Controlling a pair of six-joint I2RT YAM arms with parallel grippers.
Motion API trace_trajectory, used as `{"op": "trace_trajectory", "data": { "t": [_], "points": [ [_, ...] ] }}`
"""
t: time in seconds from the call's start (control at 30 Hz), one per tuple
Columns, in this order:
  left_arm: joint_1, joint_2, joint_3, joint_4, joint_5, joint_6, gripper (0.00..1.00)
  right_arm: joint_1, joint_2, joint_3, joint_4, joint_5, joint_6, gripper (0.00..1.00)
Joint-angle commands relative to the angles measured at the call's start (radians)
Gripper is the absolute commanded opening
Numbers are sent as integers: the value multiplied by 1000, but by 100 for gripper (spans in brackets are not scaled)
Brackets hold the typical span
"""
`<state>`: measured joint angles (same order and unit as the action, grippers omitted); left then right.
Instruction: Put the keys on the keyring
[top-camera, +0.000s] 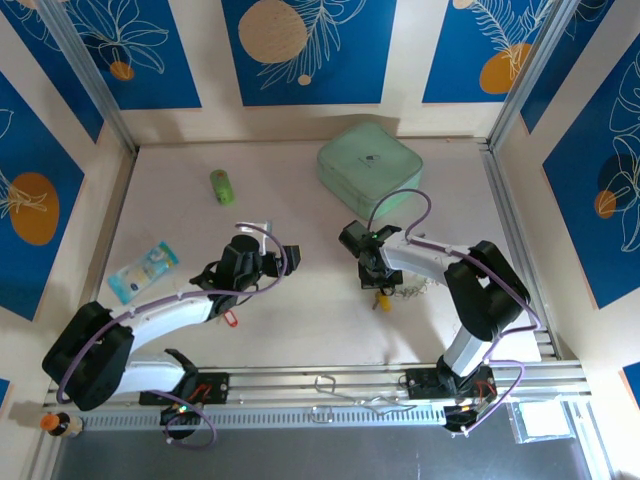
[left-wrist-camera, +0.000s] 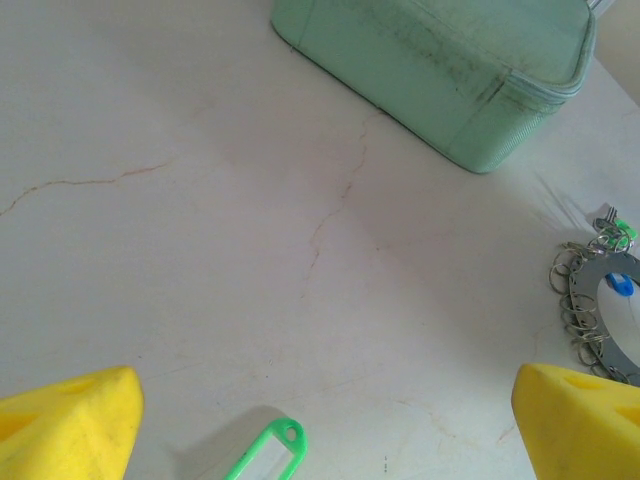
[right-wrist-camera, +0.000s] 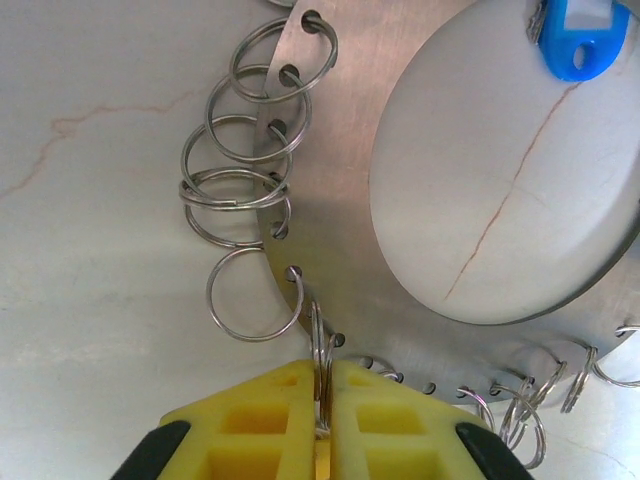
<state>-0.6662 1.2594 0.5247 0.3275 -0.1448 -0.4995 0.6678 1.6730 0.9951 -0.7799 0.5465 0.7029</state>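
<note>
The keyring (right-wrist-camera: 340, 180) is a flat silvery ring plate with several small split rings along its rim, lying on the table right of centre (top-camera: 408, 290). My right gripper (right-wrist-camera: 322, 400) is shut on one or two of those split rings at the plate's edge. A blue-tagged key (right-wrist-camera: 580, 40) lies inside the ring, and a yellow-tagged key (top-camera: 382, 300) lies just in front of it. My left gripper (left-wrist-camera: 325, 400) stands open over bare table, with a green-tagged key (left-wrist-camera: 265, 455) just below its gap. A red-tagged key (top-camera: 232, 318) lies beside the left arm.
A pale green box (top-camera: 370, 165) stands at the back, close behind the keyring. A green cylinder (top-camera: 221, 186) lies at the back left. A blue and white packet (top-camera: 143, 270) lies at the left. A metal rail (top-camera: 330, 380) runs along the near edge.
</note>
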Motion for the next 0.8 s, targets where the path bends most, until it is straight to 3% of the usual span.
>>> {"op": "trace_trajectory", "data": {
  "t": [0.0, 0.3, 0.6, 0.77],
  "points": [
    [-10, -26, -13, -1, -21, -16, 94, 11, -4, 19, -30, 13, -15, 9],
    [-13, -47, -21, -14, -24, -24, 94, 129, -32, 27, 24, -44, -112, 0],
    [-16, -59, -25, -28, -33, -26, 94, 268, -41, 45, 48, -102, -170, 0],
    [-16, -49, -19, -21, -32, -25, 94, 282, -71, -1, 82, -194, -198, 0]
  ]
}}
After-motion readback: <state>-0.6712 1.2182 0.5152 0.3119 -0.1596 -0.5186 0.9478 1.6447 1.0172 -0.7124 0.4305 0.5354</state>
